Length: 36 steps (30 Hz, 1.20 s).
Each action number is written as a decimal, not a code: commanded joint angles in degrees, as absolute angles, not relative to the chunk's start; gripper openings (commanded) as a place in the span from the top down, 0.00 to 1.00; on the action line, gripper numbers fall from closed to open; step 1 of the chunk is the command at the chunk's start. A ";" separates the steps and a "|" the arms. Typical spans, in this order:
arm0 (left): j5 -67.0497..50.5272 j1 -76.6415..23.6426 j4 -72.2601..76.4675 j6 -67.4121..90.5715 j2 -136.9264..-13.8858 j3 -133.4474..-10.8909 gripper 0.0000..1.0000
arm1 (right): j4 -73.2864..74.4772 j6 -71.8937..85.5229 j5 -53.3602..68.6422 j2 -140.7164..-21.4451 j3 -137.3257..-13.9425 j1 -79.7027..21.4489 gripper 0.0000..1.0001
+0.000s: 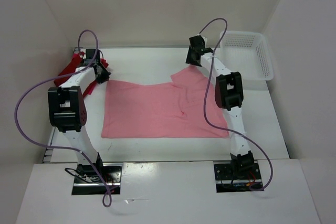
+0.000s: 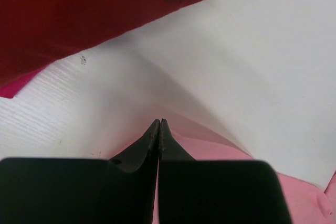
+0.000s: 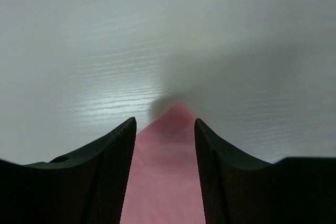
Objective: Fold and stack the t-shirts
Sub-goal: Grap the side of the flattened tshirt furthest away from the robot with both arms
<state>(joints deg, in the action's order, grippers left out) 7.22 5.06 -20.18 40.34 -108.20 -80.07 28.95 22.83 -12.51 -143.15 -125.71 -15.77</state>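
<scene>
T-shirt (image 1: pixel 163 111) in light pink lies spread flat at centre frame on the counter (image 1: pixel 142 66). The red t-shirts (image 1: pixel 67 70) are bunched at upper left. Left hand (image 2: pixel 159 124) is fully shut at the pink cloth's upper-left corner; whether cloth is pinched cannot be told. Right hand (image 3: pixel 165 121) stands partly open, holding nothing, with its jaws either side of the sleeve tip. Recommended: confirm a firm pinch on both corners, lift evenly, fold toward the lower edge, and avoid the basket (image 1: pixel 247 51) at upper right.
</scene>
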 commanded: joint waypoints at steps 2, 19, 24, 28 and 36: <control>7.12 4.83 -20.39 39.55 -105.56 -79.80 1.00 | 32.70 21.71 -16.08 -147.04 -132.88 -15.12 0.46; 6.50 3.25 -20.39 40.08 -106.08 -78.75 1.00 | 35.59 23.47 -14.77 -148.45 -137.10 -15.12 1.00; 7.12 3.25 -20.39 39.56 -104.95 -78.14 1.00 | 36.21 23.99 -13.01 -139.33 -133.00 -15.12 1.00; 7.12 3.25 -19.78 39.55 -101.96 -75.69 1.00 | 33.84 23.99 -11.17 -127.55 -115.46 -14.50 1.00; 4.92 3.78 -20.56 37.79 -95.63 -71.02 1.00 | 29.53 25.31 -9.23 -102.17 -83.54 -12.04 1.00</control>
<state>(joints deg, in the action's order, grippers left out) 5.61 3.44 -20.93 39.79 -99.77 -72.10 31.77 24.62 -9.67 -109.01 -90.72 -12.95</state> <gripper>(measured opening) 0.003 0.007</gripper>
